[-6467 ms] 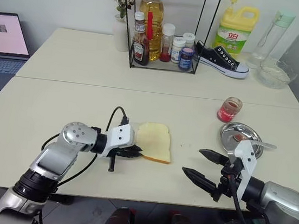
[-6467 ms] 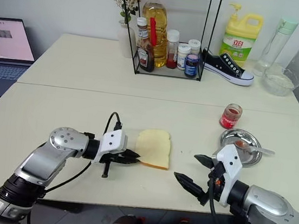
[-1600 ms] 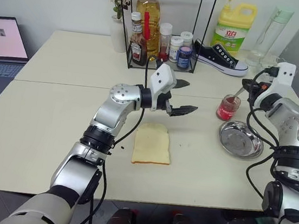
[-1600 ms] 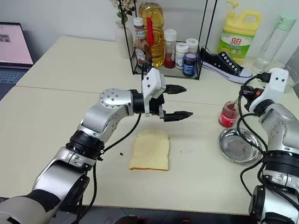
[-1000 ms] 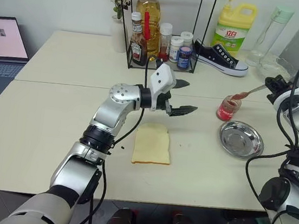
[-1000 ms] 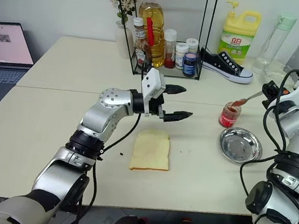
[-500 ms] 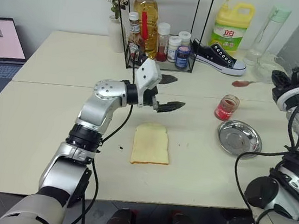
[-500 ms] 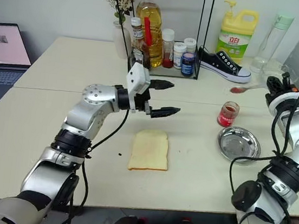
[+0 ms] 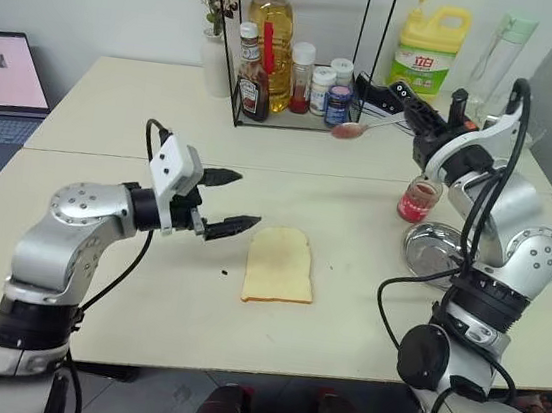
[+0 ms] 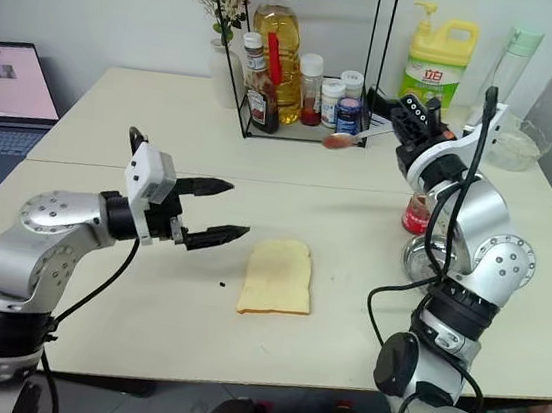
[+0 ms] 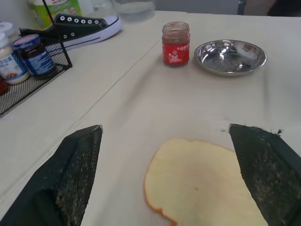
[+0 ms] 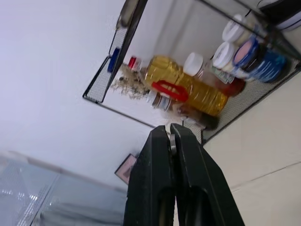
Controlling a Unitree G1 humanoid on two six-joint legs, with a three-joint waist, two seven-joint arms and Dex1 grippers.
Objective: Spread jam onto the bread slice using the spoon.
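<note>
The bread slice [image 9: 280,265] lies flat on the table's near half, bare and pale. My left gripper [image 9: 247,199] hovers open just left of it, fingers pointing toward it, nothing between them; the left wrist view has the bread slice [image 11: 207,181] between the two spread fingers. My right gripper [image 9: 411,112] is raised at the back right, shut on the spoon [image 9: 366,127]. The spoon's red-stained bowl [image 10: 336,140] points left, in the air before the wire rack. The jam jar [image 9: 420,198] stands open on the table right of the bread, below that arm.
A round steel dish [image 11: 230,56] sits in front of the jar. At the back stand a wire rack [image 9: 294,58] of bottles and jars, a black shoe [image 11: 89,26], a yellow detergent bottle [image 9: 423,53] and a glass bowl. A laptop [image 9: 6,68] is far left.
My right gripper swung left with the spoon, from beyond the jar to in front of the rack. My left gripper drew back left, off the bread's far side.
</note>
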